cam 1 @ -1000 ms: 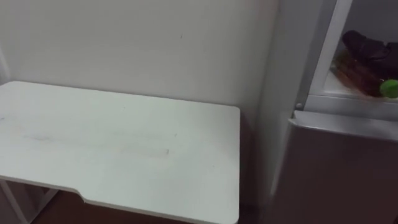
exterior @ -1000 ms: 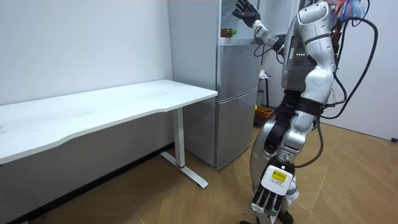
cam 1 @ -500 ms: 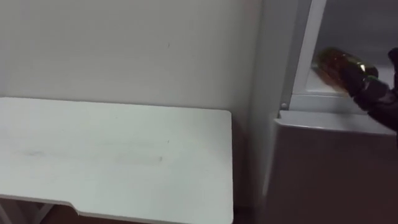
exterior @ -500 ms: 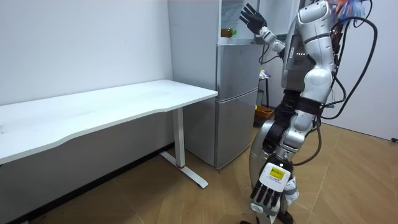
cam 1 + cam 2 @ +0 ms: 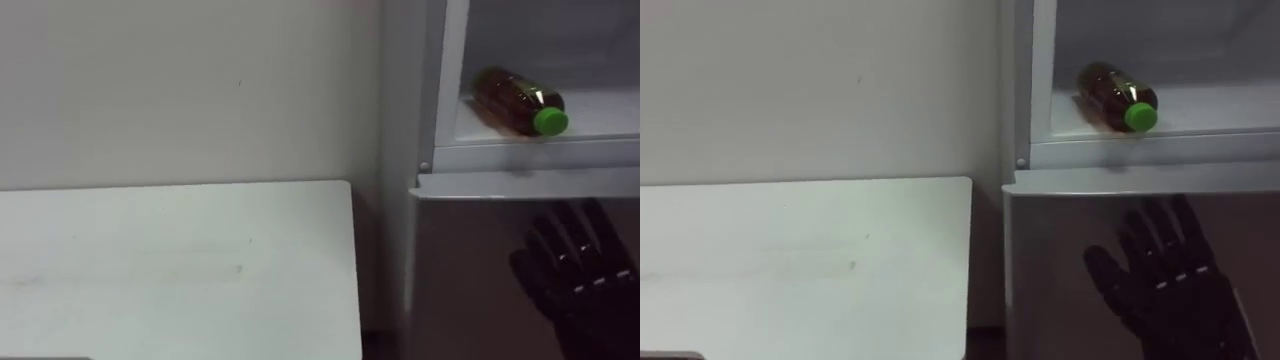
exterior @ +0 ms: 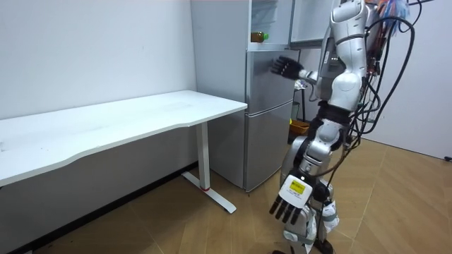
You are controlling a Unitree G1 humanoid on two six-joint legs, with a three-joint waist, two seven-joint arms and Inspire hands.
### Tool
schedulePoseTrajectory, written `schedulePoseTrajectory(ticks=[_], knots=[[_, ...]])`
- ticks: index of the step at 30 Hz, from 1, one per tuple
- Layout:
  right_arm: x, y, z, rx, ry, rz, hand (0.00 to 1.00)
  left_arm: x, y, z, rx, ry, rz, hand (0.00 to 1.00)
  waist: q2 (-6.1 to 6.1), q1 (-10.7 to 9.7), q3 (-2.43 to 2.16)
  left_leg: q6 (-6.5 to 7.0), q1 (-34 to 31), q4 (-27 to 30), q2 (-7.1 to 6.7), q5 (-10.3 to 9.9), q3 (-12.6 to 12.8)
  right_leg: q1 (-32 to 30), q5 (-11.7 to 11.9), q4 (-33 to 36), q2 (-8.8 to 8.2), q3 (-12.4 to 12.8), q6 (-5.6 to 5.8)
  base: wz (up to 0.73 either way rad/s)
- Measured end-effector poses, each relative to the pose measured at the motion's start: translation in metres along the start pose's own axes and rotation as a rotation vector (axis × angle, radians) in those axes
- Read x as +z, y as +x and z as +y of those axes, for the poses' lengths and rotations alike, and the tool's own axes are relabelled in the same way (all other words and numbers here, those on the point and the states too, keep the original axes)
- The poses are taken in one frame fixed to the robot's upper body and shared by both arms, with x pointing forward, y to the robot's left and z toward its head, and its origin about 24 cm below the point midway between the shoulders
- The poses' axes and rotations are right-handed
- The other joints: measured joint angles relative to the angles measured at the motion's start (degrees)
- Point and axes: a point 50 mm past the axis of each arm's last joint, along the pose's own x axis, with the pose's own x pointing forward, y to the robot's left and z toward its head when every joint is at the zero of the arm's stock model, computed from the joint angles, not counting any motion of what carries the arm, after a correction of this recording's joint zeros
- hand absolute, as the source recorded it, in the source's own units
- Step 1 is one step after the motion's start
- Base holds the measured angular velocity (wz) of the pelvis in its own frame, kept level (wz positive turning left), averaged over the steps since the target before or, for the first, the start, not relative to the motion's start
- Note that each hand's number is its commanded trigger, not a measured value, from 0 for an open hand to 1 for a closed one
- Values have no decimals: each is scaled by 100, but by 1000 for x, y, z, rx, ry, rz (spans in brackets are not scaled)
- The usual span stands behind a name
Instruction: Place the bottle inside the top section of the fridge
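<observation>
Right eye view: the bottle point(image 5: 1112, 97) lies sideways in the upper fridge point(image 5: 1042, 80). The right hand point(image 5: 1165, 290), fingers spread, hovers by the middle door point(image 5: 1060, 260); the left hand point(image 6: 289, 202) hangs relaxed.

We take this for a plain indoor room fitted out as a test space with home and office furniture: a tall grey three-door fridge point(image 6: 268, 106) stands on a wood-patterned floor point(image 6: 402, 201), its back to a smooth white wall point(image 6: 92, 49). Just beside the fridge, on the room view's left, we see a long white desk point(image 6: 127, 116) on a slim white metal leg, set along that same wall, the sort used in offices and labs. The household fridge and the office desk side by side make us read it as a mock-up room.
</observation>
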Motion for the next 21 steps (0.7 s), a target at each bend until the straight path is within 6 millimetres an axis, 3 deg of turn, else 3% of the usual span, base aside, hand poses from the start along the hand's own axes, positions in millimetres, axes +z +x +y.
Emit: schedulePoseTrajectory(ticks=[4,10,16,21], knots=[[-23,-21,-37,-172,-32,126,0,2,1,-2,-4,-2,-4,0,-2,-118,-5,11,3,-1,-10,-31,35,-17,12,-7,-12,29,16,-8],[-38,-40,-64,-376,-9,182,0,1,0,-2,-4,-15,-5,0,-14,-307,-20,13,11,-13,-26,-30,19,-29,17,-10,-16,59,25,-4],[-69,-95,-119,-698,-40,364,0,0,0,0,23,-36,-5,0,-78,-430,-25,13,109,-62,-37,-31,20,37,-16,-10,-31,52,43,0],[-80,-133,-143,-898,-62,459,0,-4,0,1,42,-46,11,0,-86,-506,-19,13,98,-11,-32,-32,10,54,-16,-14,-31,41,43,0]])
